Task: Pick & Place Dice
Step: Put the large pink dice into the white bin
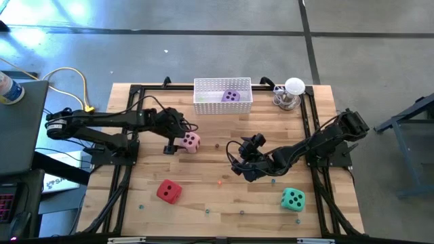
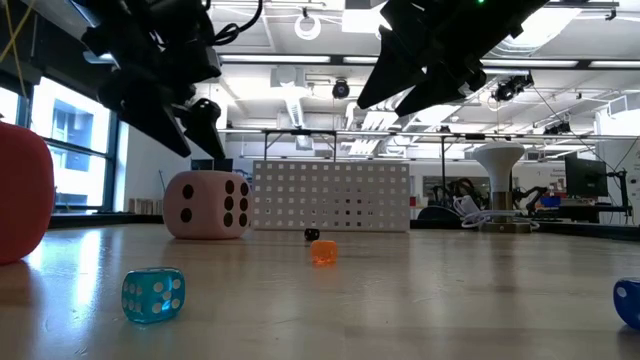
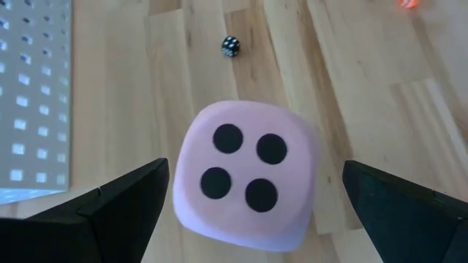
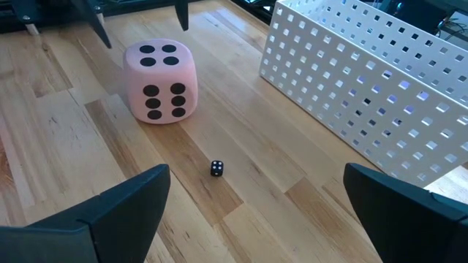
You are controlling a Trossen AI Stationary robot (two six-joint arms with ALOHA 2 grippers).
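A pink die (image 1: 191, 141) with dark pips rests on its bottom face on the wooden table (image 1: 203, 176), left of centre. My left gripper (image 1: 178, 138) is open just left of it and above it. In the left wrist view its fingers (image 3: 124, 197) stand apart on either side of the pink die (image 3: 248, 175) without touching. My right gripper (image 1: 233, 158) waits open mid-table, off the wood. A purple die (image 1: 231, 96) lies in the white basket (image 1: 203, 102). A red die (image 1: 169, 191) and a teal-green die (image 1: 293, 199) sit near the front edge.
The perforated white basket (image 4: 365, 80) stands at the far edge. A small lamp-like stand (image 1: 290, 93) is at the far right corner. Tiny dice lie scattered on the wood: a black one (image 4: 217, 168), an orange one (image 2: 324, 252) and a clear blue one (image 2: 153, 295).
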